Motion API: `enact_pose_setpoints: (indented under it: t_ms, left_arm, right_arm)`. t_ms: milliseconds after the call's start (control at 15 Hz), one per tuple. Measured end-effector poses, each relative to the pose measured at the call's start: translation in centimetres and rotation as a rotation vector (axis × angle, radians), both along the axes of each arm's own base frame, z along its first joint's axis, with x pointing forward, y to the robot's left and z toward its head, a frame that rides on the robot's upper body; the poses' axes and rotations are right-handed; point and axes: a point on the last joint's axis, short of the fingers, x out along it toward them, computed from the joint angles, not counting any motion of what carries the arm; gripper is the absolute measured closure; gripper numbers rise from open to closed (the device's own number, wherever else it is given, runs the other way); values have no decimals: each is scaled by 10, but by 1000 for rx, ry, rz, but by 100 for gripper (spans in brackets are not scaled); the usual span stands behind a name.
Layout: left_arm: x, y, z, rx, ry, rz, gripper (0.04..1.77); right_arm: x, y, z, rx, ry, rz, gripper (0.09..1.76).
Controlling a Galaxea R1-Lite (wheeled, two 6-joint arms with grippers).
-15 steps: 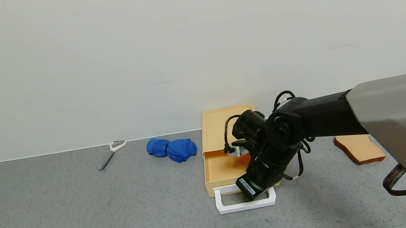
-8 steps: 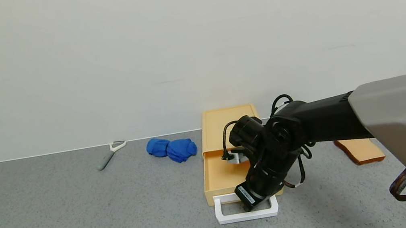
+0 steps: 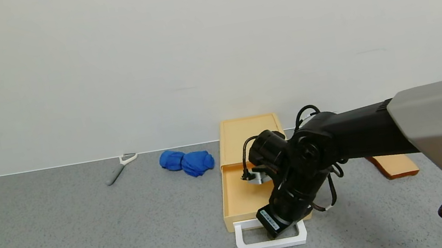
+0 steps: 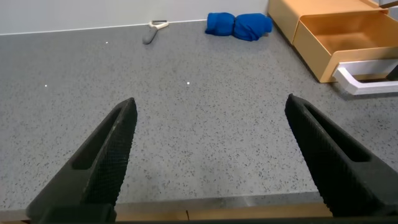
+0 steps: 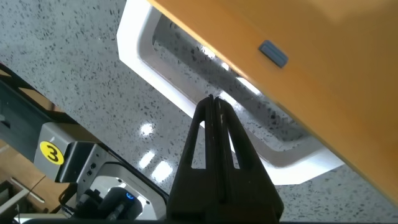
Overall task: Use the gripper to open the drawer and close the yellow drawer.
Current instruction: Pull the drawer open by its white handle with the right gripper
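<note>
The pale yellow drawer (image 3: 239, 196) is pulled partly out of its flat box (image 3: 248, 130) by the wall. Its white loop handle (image 3: 272, 243) points toward me. My right gripper (image 3: 274, 233) is shut with nothing between its fingers; the joined fingertips (image 5: 213, 99) reach down inside the handle loop (image 5: 143, 56), beside the drawer front (image 5: 311, 50). My left gripper (image 4: 211, 124) is open and empty over bare counter near the front edge, well left of the drawer (image 4: 348, 37). It is out of the head view.
A blue cloth (image 3: 187, 161) lies just left of the box. A grey peeler (image 3: 119, 167) lies farther left by the wall. A tan bread slice (image 3: 393, 164) lies right of the drawer, partly behind my right arm. The grey counter (image 3: 89, 242) meets the wall at the back.
My right gripper has moved toward me with its tips in the handle loop. The drawer has slid farther out of its box.
</note>
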Motion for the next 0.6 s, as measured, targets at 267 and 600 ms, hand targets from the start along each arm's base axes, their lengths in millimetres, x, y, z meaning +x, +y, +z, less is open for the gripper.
enact_pose_setpoints:
  t_ms: [267, 600]
  left_arm:
    - [0, 0, 0, 0, 0, 0, 9]
    - [0, 0, 0, 0, 0, 0, 9]
  right_arm:
    - [-4, 3, 1, 0, 0, 8, 173]
    - [-13, 4, 8, 5, 5, 8, 173]
